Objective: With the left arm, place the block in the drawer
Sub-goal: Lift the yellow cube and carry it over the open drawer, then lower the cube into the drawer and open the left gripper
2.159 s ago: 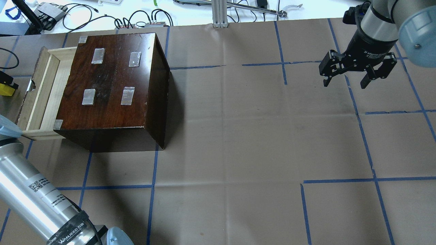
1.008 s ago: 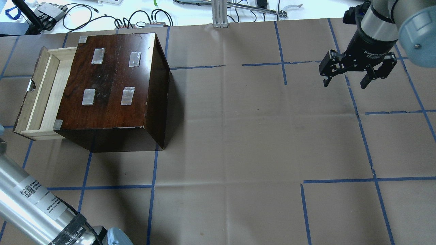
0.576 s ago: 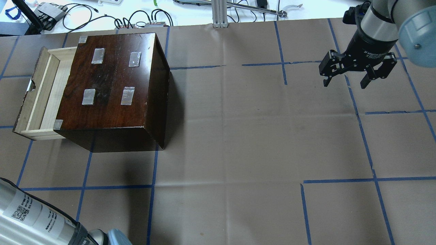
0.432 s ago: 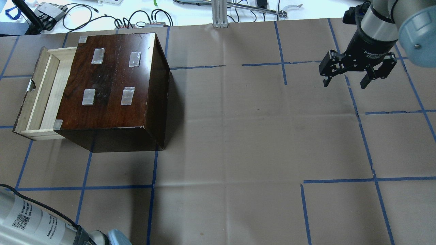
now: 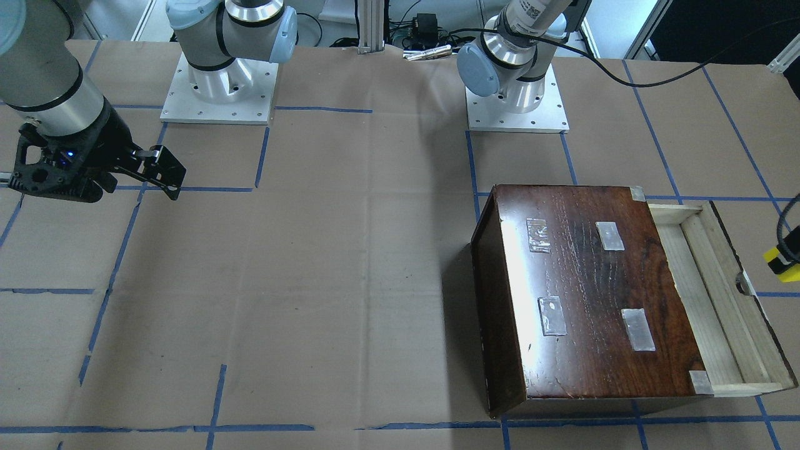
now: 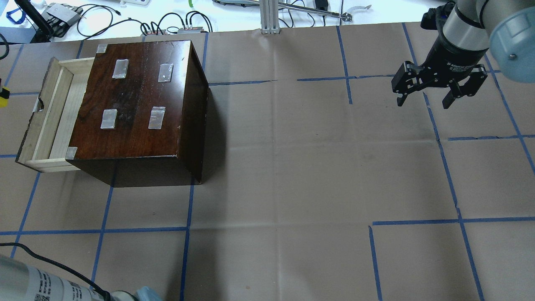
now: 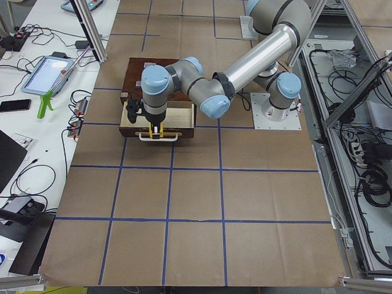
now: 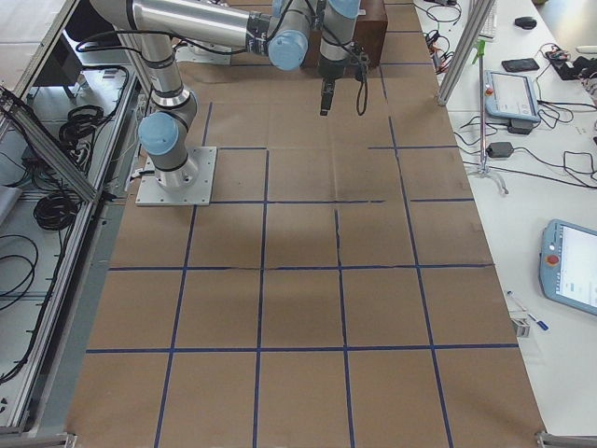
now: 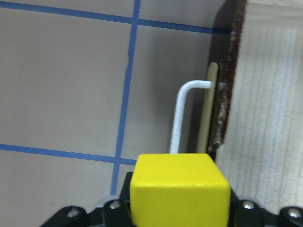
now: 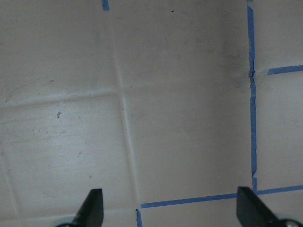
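Brown-paper table (image 6: 292, 175). Drawer (image 6: 62, 117) stands out of wooden box (image 6: 138, 96), cavity bared to take block. Block (image 9: 180, 189) pinched by its sides in left gripper (image 7: 153, 125), hanging just outside drawer front; carry judged unfinished. Right gripper (image 6: 423, 102) spread wide, empty, parked well apart, likely to keep clear.

The box (image 5: 581, 294) is dark wood under a glossy, finely scratched varnish, its drawer (image 5: 700, 300) pale raw wood, matt and grainy, the yellow block (image 9: 180, 187) smooth-faced, and the worktop (image 6: 292, 167) is covered in matt, creased brown paper crossed by smooth blue tape lines (image 6: 138, 229).
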